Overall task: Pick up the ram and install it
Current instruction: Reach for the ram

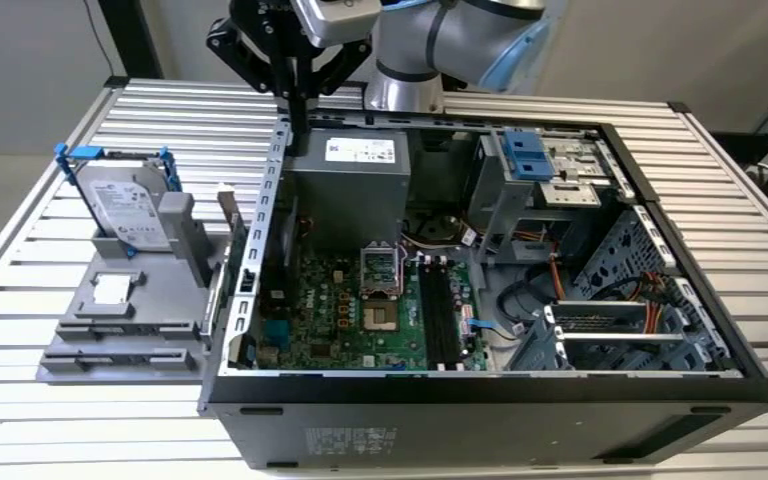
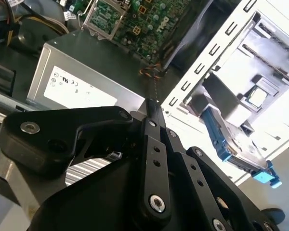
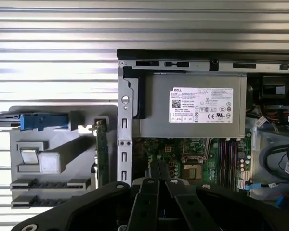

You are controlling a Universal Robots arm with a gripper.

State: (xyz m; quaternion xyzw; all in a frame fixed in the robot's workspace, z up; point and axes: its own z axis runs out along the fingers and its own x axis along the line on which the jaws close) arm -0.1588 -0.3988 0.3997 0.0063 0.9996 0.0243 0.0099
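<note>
The ram point(image 3: 102, 144) is a thin green stick standing on edge in a grey fixture point(image 3: 53, 144), just outside the open computer case's wall; in the exterior view the ram point(image 1: 229, 212) sits on the exterior view's left of the case. My gripper point(image 1: 297, 115) hangs above the case's back corner, over the wall's top edge and well above the ram. Its black fingers point(image 3: 159, 171) lie together and shut with nothing between them, as the gripper point(image 2: 153, 109) in the second wrist view also shows. The long black memory slots point(image 1: 438, 310) lie on the motherboard point(image 3: 192, 159).
The case point(image 1: 491, 385) lies open on a slatted metal table point(image 1: 37, 420). A silver hard drive in a blue frame point(image 1: 128, 205) stands in the fixture. The grey power supply point(image 3: 192, 113) is under the gripper. Cables and drive cages point(image 1: 624, 300) crowd the case's far side.
</note>
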